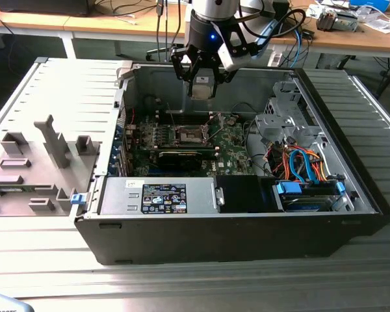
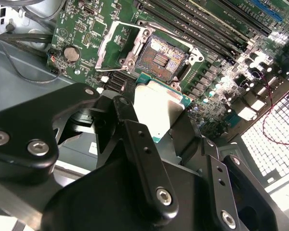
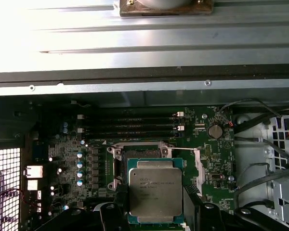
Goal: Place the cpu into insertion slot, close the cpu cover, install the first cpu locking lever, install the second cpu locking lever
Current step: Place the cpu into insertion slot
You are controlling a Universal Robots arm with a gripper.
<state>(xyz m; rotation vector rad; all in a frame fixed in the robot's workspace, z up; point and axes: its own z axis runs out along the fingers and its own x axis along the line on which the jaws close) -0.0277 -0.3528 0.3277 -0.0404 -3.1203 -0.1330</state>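
Observation:
My gripper (image 1: pixel 201 81) hangs above the open computer case, shut on the cpu (image 1: pixel 202 88), a flat silver-grey square chip. In both wrist views the cpu (image 2: pixel 156 113) (image 3: pixel 155 190) sits between the black fingers (image 2: pixel 135 139), well above the board. Below it lies the insertion slot (image 2: pixel 161 60) (image 3: pixel 140 154) (image 1: pixel 187 135), a dark square socket with a metal rim on the green board. The slot is bare. The cpu cover (image 2: pixel 114 45) stands swung open beside the slot, its window showing the board.
Long memory slots (image 2: pixel 197 24) run beside the socket, and a coin battery (image 3: pixel 215 131) lies near it. Inside the case are a card (image 1: pixel 182 156), a power supply (image 1: pixel 159 195), orange and blue cables (image 1: pixel 299 162) and a drive cage (image 1: pixel 309 192). A plate with grey holders lies at the exterior view's left.

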